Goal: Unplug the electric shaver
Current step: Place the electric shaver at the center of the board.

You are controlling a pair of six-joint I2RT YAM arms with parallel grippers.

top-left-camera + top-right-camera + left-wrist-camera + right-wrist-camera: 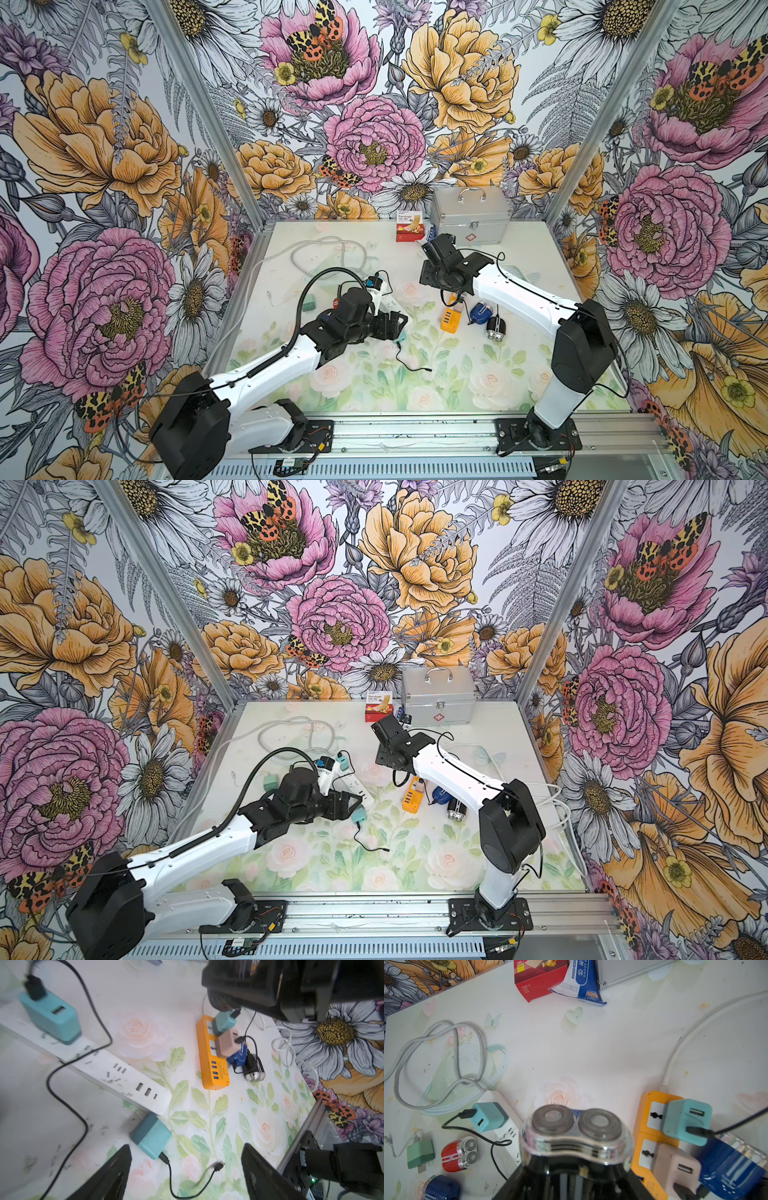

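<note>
Hanging over the flowered desk (pixel 374 395), the right claw (pixel 576 1165) pinches an electric shaver (pixel 576 1132) by its body, with the twin round heads pointing away from the wrist. The shaver is held up off the desk near the far end of the orange power strip (pixel 212 1064), and the white power strip (pixel 116 1076) lies off to its other side. The claw hides the shaver's lower half, so I cannot tell what is at its base.

The left claw (pixel 187 1147) is spread wide well above the desk and grips nothing. Close by one of its fingers a teal USB adapter (pixel 152 1136) lies on its side with its prongs bare, just beside the end of the white strip. A black cable (pixel 172 1184) runs from that adapter and ends loose on the desk. A pink adapter (pixel 228 1047) sits plugged into the orange strip, and a black shaver (pixel 254 1070) lies right beside that strip.
</note>
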